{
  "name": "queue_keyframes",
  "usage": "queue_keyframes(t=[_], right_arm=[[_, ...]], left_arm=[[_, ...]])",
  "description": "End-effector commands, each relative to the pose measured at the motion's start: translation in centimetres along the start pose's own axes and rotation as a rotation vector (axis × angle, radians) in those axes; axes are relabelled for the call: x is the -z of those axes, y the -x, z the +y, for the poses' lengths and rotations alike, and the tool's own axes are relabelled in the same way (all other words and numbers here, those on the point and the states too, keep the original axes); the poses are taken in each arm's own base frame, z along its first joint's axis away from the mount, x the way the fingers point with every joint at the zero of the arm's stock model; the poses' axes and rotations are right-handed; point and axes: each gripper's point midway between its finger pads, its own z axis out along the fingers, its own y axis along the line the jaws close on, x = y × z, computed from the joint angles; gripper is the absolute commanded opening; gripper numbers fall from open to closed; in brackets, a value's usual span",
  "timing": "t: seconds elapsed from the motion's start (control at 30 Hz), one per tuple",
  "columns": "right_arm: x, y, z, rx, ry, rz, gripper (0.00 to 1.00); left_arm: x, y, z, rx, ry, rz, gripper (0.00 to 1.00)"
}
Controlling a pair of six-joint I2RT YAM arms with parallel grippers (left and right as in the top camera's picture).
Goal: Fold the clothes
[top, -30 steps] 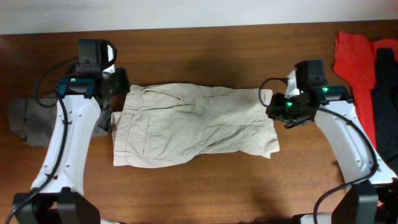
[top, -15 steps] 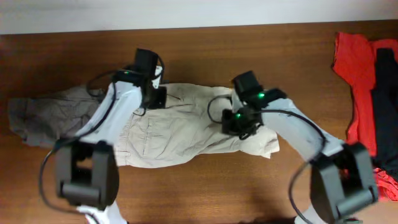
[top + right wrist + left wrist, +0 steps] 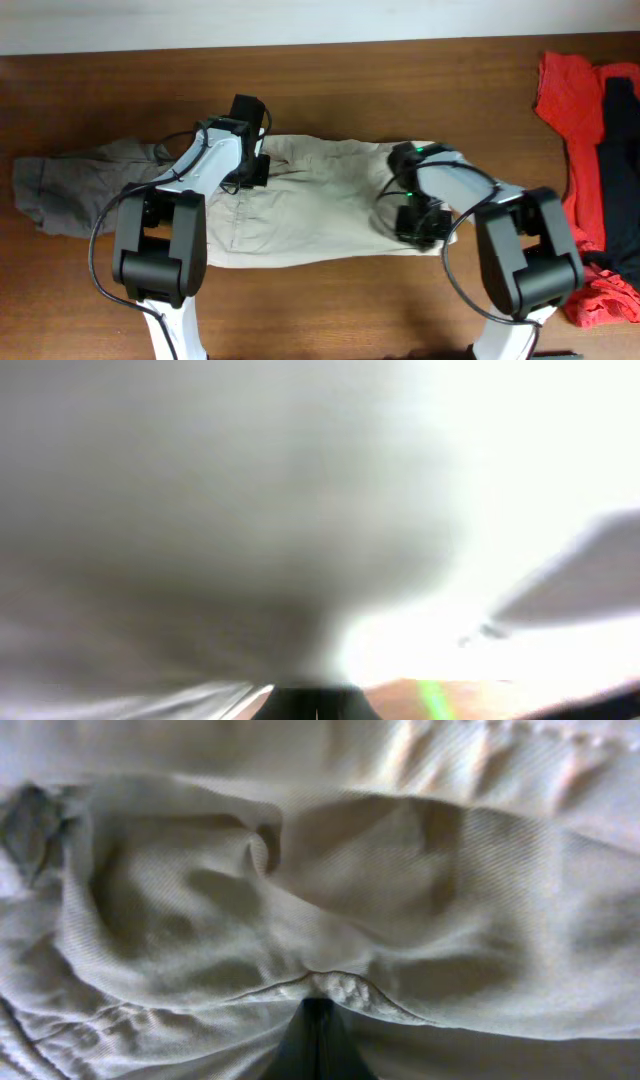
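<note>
Pinching shorts (image 3: 320,215), left fingers (image 3: 318,1045) closed; right fingers (image 3: 315,707) closed.

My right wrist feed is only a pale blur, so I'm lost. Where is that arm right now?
Observer: The right arm is down on the beige shorts, with its jaws at their lower right corner.
Operator: And the left one?
Observer: The left arm has its jaws shut on a pinch of the shorts near their upper left edge.
Operator: Anything else lying around?
Observer: A gray garment lies at the left end, with a red garment and a black garment at the right.
</note>
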Motion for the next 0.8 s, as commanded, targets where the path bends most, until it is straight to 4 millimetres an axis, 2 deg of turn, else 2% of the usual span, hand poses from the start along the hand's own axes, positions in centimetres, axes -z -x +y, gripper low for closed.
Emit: queue_keyframes(t=[0.0,0.07,0.13,0.23,0.3,0.33,0.4,0.43,0.5,0.57,0.63,0.77], right_arm=[[-0.5,2.2,-5.9,-0.144,-0.201,-0.067,0.04],[-0.5,2.3,-7.2,-0.183,-0.198,-0.047,0.04],[-0.1,2.2,-7.5,-0.195,-0.167,-0.033,0.04],[1.9,2.0,-6.0,-0.082,-0.025,-0.043,0.04],[4.3,1.7,-4.2,-0.002,0.105,-0.091,0.04],[6.4,1.6,-2.6,0.069,0.218,-0.148,0.04],[9.4,1.6,-0.5,0.149,0.365,-0.239,0.04],[11.7,1.6,0.9,0.199,0.473,-0.314,0.04],[15.0,2.0,2.7,0.240,0.600,-0.428,0.04],[17.4,2.7,4.2,0.282,0.678,-0.529,0.04],[18.5,3.5,5.4,0.300,0.712,-0.585,0.04],[18.2,5.3,8.5,0.320,0.742,-0.616,0.04]], left_arm=[[-2.5,-1.0,2.6,0.032,0.084,0.056,0.01],[-1.8,-0.5,2.7,0.037,0.083,0.041,0.00],[-0.5,0.2,2.7,0.045,0.077,0.019,0.00],[2.4,1.3,2.5,0.054,0.054,-0.027,0.01],[5.0,2.0,2.4,0.063,0.035,-0.063,0.02],[6.8,2.3,2.5,0.075,0.033,-0.091,0.02],[9.0,2.8,2.7,0.081,0.027,-0.145,0.05],[10.5,3.3,2.8,0.086,0.020,-0.189,0.08],[12.1,4.0,2.8,0.091,0.007,-0.246,0.11],[12.6,4.8,2.8,0.096,0.003,-0.288,0.12],[12.4,5.6,2.6,0.097,-0.008,-0.312,0.13],[10.8,6.8,0.7,0.037,-0.093,-0.322,0.12]])
